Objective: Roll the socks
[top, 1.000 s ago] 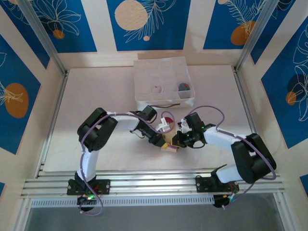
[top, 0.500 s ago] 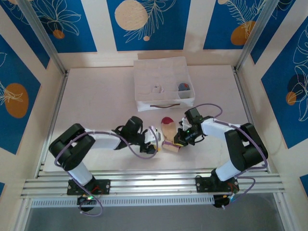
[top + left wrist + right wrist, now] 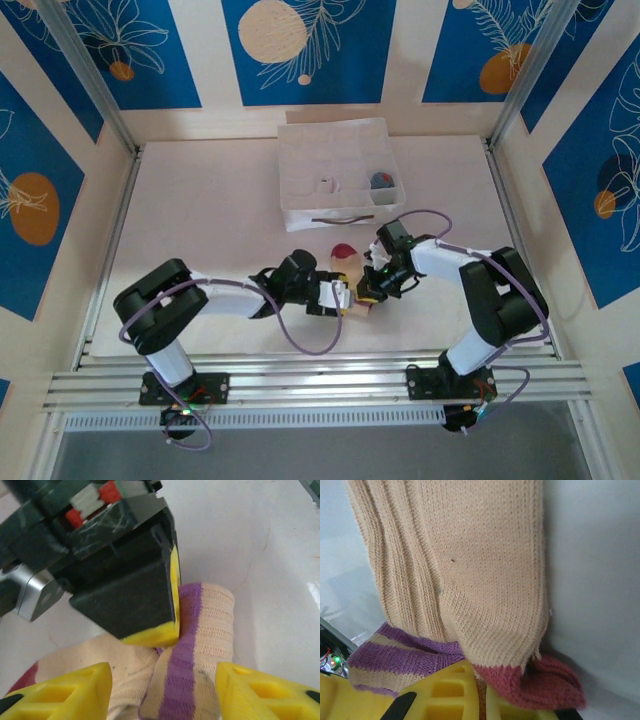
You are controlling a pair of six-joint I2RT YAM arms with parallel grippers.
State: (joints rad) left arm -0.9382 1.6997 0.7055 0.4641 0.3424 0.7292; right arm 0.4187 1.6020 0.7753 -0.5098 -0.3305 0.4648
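The left pincer (image 3: 165,695) has just swung in, released wide astride the striped cuff (image 3: 187,645) of the tan sock (image 3: 350,270), with the right pincer (image 3: 372,289) still clenched on that sock, so rolling looks set to begin.

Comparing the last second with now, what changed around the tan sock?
The left arm drew its elbow back. The left gripper apparently released the tan sock and opened, now straddling its striped cuff. The maroon toe still lies flat toward the white box. The right gripper stayed shut on the sock; box unchanged.
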